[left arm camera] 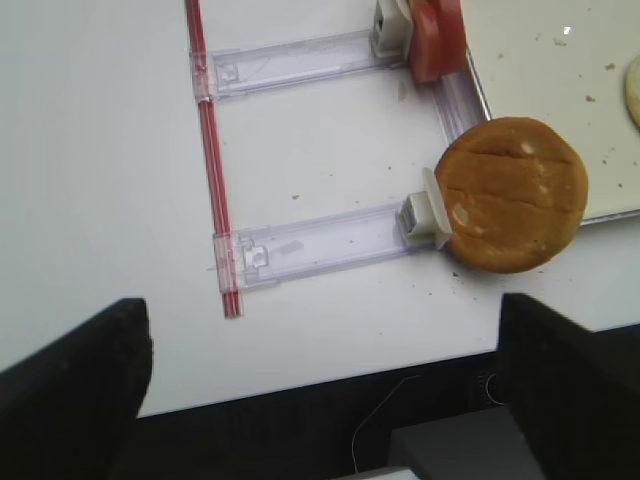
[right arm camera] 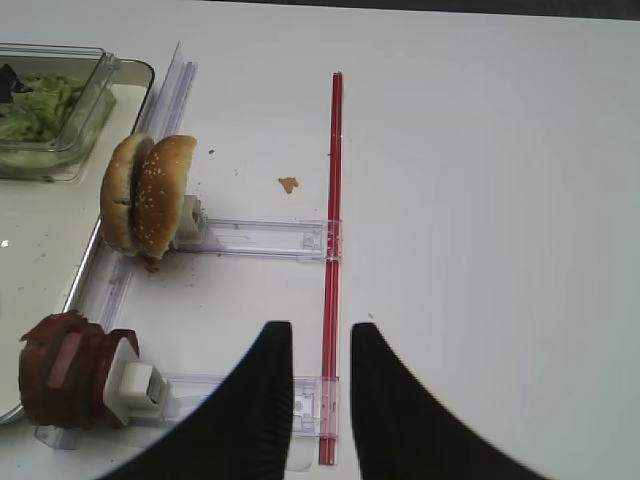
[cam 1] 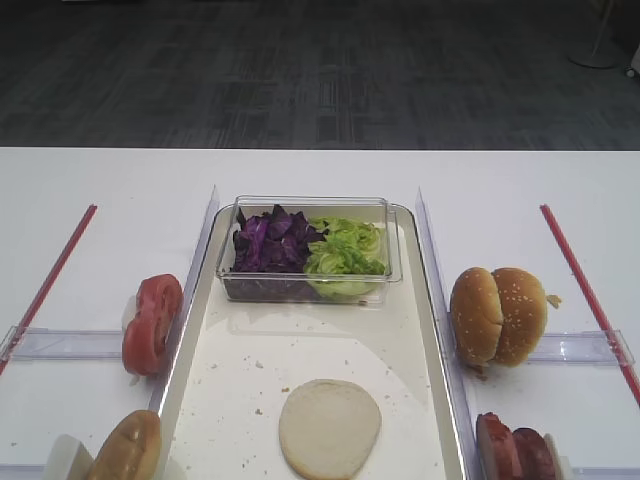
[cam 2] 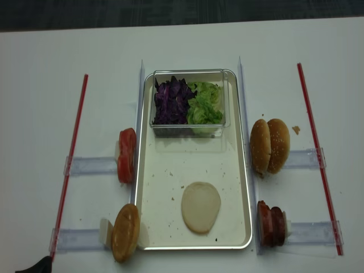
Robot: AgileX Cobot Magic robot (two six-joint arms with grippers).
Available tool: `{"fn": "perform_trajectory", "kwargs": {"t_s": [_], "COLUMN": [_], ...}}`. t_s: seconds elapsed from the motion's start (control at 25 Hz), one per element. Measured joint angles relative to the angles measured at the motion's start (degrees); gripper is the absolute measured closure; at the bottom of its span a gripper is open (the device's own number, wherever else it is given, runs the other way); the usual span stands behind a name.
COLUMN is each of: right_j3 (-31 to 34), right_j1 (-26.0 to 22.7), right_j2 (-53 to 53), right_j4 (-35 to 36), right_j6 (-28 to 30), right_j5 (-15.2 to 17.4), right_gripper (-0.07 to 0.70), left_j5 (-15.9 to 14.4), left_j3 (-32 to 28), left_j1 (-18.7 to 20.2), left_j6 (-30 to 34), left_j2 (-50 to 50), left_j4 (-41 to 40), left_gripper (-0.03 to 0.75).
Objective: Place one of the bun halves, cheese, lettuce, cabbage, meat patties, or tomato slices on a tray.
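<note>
Seen from each wrist camera first, then outward to the table, the scene is set down as follows.

Left gripper (left arm camera: 320,390): spread wide, one dark finger at each lower corner of the left wrist view; nothing is held.
Right gripper (right arm camera: 320,400): the two black fingers are parted by a narrow gap at the bottom of the right wrist view, above a red strip (right arm camera: 333,250); nothing is gripped.
Bun half (cam 1: 329,428): one, laid flat with the pale cut face up, on the tray (cam 1: 420,330) at lower centre of the overhead view; slightly oval, its longer axis runs up and down the frame.
Browner bun (left arm camera: 511,194): one is stood on edge just outside the tray's lower left rim.
Tomato slices (cam 1: 151,323): one red stack stood on edge at the left of the tray; the count cannot be told.
Sesame bun (cam 1: 498,314): one, in two halves, upright side by side at the right.
Meat patties (cam 1: 516,448): one stack on edge at lower right.
Clear box (cam 1: 395,262): one, at the tray's upper end; cabbage (cam 1: 270,242) is heaped on the left, lettuce (cam 1: 345,255) on the right.
</note>
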State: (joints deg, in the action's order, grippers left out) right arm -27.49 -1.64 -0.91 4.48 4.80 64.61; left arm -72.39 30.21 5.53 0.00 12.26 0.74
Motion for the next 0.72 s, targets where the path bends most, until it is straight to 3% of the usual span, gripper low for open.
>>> {"fn": "perform_trajectory", "kwargs": {"t_s": [0.16,0.36,0.72], "right_j3": [0.0,0.0,0.0], "right_j1": [0.0,0.0,0.0], "right_j2": [0.0,0.0,0.0], "right_j4": [0.0,0.0,0.0], "right_j6": [0.0,0.0,0.0], "right_j5": [0.0,0.0,0.0], "right_gripper": [0.438,0.438,0.438], "left_j5": [0.8,4.2,4.8], "left_j3": [-0.1,-2.0,-2.5], "left_j1": [0.0,0.0,0.0], "left_j6": [0.0,0.0,0.0], "left_j2": [0.0,0.0,0.0], "left_j4": [0.2,0.2,0.2], "left_gripper": [0.076,0.076,0.076]}}
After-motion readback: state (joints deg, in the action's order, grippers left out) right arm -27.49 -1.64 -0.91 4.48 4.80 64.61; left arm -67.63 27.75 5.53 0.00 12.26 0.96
